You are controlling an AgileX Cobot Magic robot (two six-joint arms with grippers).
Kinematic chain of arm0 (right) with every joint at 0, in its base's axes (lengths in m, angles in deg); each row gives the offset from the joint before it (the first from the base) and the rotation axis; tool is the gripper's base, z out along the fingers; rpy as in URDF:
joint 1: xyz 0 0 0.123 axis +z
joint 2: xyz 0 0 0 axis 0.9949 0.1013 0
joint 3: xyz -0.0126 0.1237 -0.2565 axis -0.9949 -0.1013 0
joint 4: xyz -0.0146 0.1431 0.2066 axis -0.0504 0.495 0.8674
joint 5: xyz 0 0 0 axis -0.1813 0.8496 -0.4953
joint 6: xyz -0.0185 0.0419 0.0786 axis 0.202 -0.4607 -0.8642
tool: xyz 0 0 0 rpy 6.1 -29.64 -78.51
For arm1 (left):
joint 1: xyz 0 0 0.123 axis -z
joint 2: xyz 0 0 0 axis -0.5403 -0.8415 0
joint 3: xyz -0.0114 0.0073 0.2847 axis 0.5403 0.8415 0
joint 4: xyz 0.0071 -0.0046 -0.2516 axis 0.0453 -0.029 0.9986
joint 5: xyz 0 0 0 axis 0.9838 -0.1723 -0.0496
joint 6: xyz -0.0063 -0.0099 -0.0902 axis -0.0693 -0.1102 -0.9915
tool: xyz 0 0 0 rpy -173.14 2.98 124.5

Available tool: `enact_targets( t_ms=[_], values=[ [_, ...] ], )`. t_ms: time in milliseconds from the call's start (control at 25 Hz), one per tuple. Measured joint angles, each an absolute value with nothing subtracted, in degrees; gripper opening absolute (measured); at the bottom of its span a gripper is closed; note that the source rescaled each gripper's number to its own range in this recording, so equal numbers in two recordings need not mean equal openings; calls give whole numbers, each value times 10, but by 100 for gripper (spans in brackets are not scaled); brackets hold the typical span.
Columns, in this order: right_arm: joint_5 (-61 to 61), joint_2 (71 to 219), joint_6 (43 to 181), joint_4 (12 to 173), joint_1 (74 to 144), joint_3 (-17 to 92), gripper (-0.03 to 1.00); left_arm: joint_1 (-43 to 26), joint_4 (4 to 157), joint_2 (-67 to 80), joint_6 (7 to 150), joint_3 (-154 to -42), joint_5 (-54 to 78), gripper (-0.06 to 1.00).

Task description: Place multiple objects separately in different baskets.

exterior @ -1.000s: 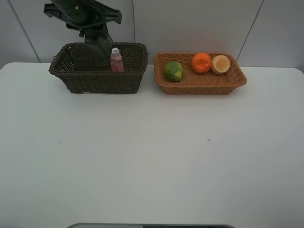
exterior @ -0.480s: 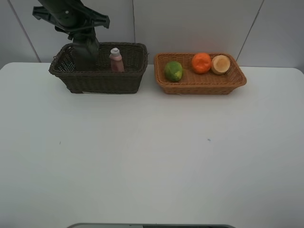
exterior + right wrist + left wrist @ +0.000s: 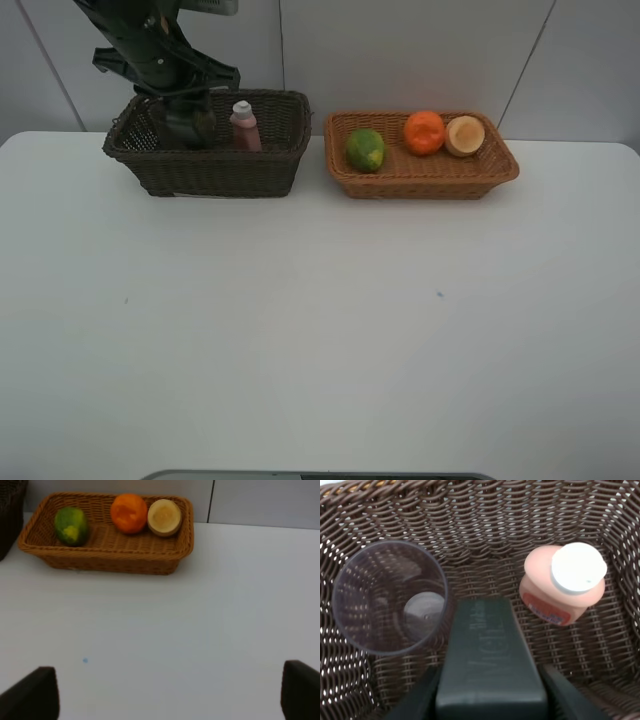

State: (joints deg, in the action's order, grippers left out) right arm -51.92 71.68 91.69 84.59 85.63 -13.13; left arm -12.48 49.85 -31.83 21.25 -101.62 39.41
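Two baskets sit at the table's far edge in the high view: the dark basket with the left gripper down inside it, beside the pink bottle, and the tan basket holding the papaya, orange and peach.

The left wrist view shows the dark box pinched between the fingers, between the cup and the pink bottle. I'd lower it straight; there is little room either side, and the wicker wall is close.

In the right wrist view the right gripper has its fingers spread wide above bare table, well short of the tan basket.
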Motion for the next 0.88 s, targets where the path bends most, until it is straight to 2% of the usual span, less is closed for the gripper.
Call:
enact_targets(
  t_ms=[320, 400, 440, 480, 560, 680, 880],
  values=[
    [-519, 717, 917, 846, 856, -131, 88, -125, 499, -321, 213, -1016, 378, 44],
    [-519, 717, 917, 846, 856, -131, 88, -125, 499, -322, 213, -1016, 374, 55],
    [-519, 717, 917, 846, 856, -131, 88, -125, 499, -322, 213, -1016, 374, 55],
    [-519, 717, 917, 846, 856, -131, 88, -125, 499, -321, 213, -1017, 363, 74],
    [-519, 717, 917, 846, 856, -131, 88, -125, 500, -321, 213, -1017, 362, 87],
    [-519, 717, 917, 846, 856, -131, 88, -125, 501, -319, 213, -1017, 362, 93],
    [-519, 717, 917, 846, 856, -131, 88, -125, 501, -297, 213, -1017, 375, 94]
  ],
)
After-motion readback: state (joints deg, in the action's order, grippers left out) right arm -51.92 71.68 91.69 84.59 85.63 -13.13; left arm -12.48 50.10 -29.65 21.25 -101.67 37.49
